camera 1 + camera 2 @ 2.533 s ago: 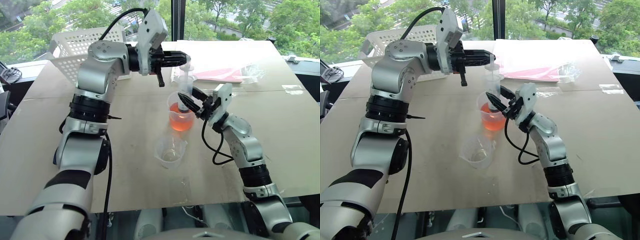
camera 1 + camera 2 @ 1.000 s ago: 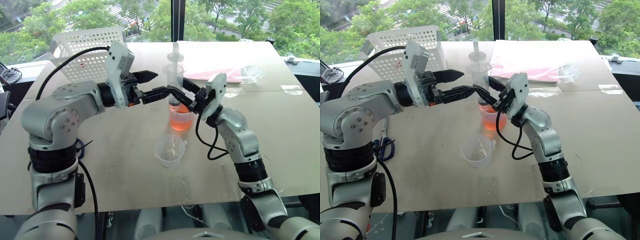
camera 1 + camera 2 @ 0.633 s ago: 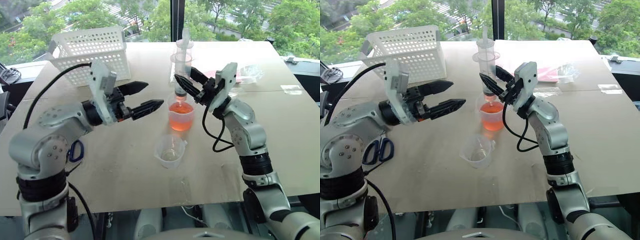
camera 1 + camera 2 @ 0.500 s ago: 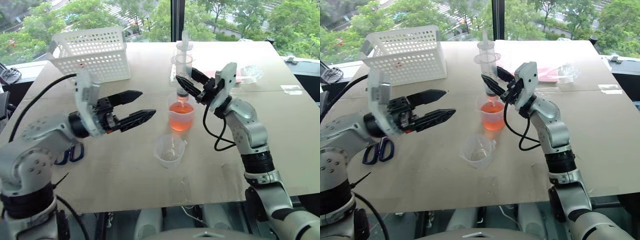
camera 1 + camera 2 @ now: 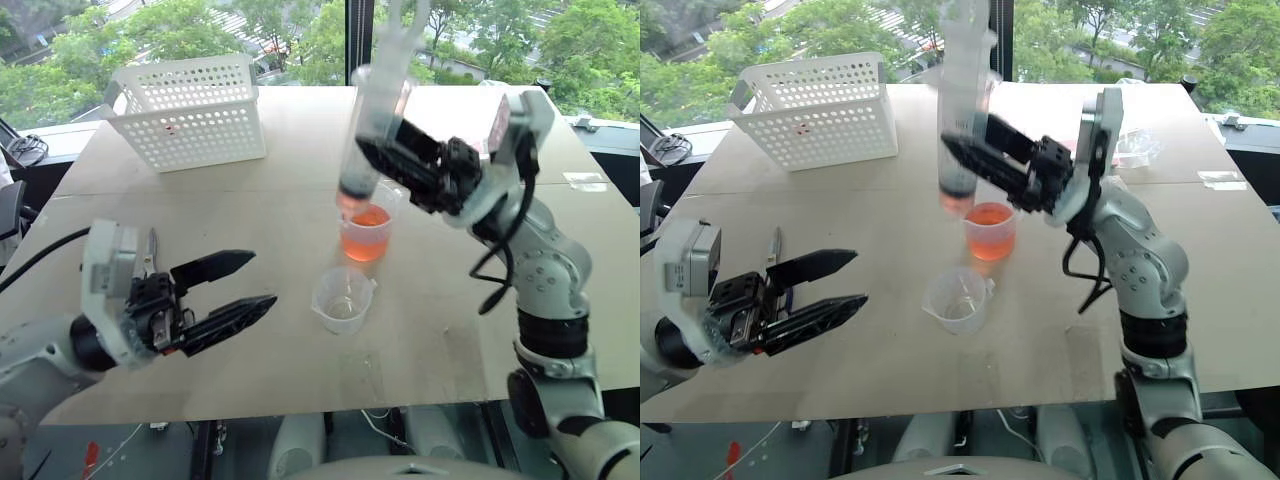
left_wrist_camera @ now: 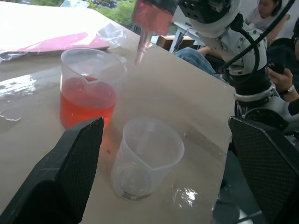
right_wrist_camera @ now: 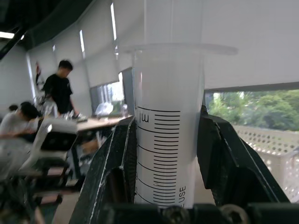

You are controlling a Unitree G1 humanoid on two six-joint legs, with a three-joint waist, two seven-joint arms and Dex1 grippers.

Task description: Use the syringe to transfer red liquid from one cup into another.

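Right pincer clamps the syringe above the taller cup.

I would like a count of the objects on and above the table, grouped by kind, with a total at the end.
Clear plastic spouted cups: 2, the taller one with red liquid and the shorter empty one
Large clear plastic syringe: 1, held by the right gripper
White perforated plastic basket: 1
Pink sheet in clear plastic wrapping: 1
Scissors: 1
Total: 6
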